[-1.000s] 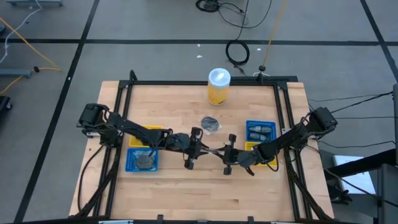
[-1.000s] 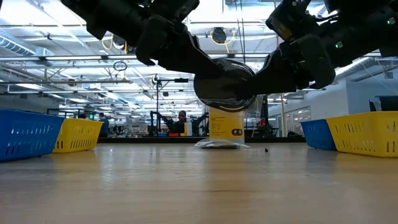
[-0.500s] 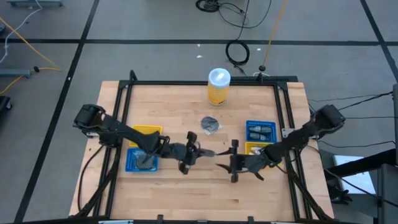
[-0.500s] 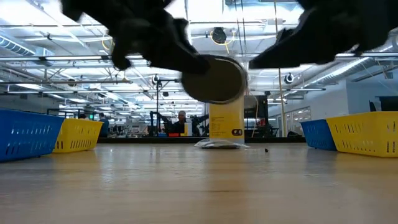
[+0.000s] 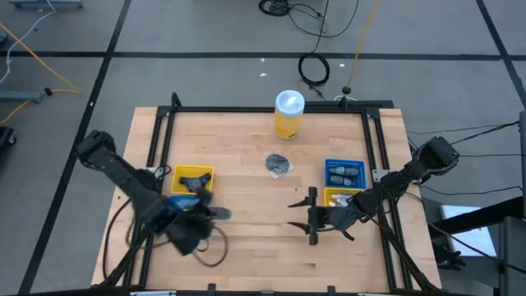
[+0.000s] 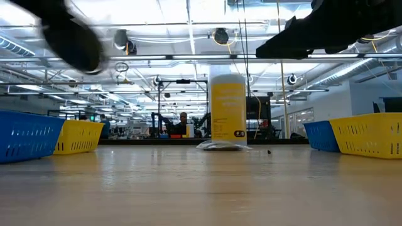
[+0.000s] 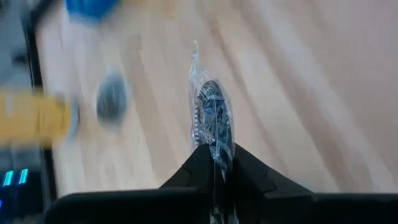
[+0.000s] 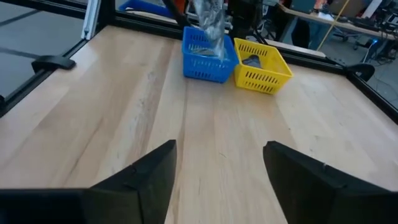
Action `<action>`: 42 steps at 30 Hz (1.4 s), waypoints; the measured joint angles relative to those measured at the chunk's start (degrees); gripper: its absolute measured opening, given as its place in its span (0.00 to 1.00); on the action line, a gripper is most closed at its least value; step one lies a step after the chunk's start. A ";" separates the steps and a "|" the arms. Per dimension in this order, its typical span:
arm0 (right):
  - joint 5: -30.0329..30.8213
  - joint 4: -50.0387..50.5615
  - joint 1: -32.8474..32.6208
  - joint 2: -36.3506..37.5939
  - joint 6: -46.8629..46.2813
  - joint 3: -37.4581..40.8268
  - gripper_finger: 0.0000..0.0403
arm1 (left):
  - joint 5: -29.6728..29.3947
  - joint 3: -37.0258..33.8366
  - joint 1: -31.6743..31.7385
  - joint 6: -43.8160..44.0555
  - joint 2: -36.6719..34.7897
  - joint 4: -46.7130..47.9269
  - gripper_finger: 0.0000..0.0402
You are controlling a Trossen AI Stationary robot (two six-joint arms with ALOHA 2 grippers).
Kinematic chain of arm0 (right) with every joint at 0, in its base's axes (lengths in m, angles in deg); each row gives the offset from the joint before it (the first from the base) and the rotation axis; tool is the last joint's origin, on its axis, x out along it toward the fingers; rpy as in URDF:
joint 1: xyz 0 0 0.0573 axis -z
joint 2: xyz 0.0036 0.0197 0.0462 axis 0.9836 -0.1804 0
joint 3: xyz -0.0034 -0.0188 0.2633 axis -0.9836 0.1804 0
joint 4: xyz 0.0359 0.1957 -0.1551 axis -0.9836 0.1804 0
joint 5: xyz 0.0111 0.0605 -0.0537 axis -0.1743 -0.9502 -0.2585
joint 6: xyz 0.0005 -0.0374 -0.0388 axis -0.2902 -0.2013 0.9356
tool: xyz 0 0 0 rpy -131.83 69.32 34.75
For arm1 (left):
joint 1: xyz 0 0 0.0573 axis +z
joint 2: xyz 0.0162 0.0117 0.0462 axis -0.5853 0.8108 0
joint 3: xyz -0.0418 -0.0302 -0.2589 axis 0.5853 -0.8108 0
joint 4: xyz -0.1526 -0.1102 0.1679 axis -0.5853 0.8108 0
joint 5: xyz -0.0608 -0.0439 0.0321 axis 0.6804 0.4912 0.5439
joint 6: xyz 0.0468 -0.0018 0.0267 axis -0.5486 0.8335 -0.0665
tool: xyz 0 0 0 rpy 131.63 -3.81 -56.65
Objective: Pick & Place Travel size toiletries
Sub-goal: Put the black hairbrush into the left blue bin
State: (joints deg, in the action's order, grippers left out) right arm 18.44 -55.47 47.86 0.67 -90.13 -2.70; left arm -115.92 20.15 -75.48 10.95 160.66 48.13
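Left wrist view: left claw (image 7: 219,163) pinches a sachet (image 7: 211,115) by its edge; slippage risk. Right claw (image 8: 219,163) released.

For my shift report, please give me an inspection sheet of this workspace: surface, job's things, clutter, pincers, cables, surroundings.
Surface: wooden table, bare in the middle.
Job's things: one wrapped toiletry in the left pincer; another packet lies mid-table; more in the trays.
Clutter: yellow canister with white lid at the far edge; blue tray and yellow tray.
Pincers: left shut on the toiletry, over the left blue tray; right pincer open, empty, near the table's middle.
Cables: coiled black cable on the floor behind the table.
Surroundings: a person far behind.
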 joint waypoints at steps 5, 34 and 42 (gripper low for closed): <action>0.05 -0.47 0.03 0.00 -0.19 0.00 0.57 | 0.35 0.68 -9.14 20.03 0.03 16.91 0.12; 0.07 -1.51 1.74 0.00 -1.03 0.00 0.56 | -5.70 -17.79 -23.93 49.13 0.47 20.00 0.20; 0.07 -1.48 1.74 0.00 -1.03 0.00 0.56 | -4.48 -17.85 -21.59 54.48 -0.48 21.32 0.58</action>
State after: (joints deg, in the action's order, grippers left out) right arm 18.50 -56.95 49.61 0.67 -91.16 -2.70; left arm -120.40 2.30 -97.07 65.43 160.18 69.45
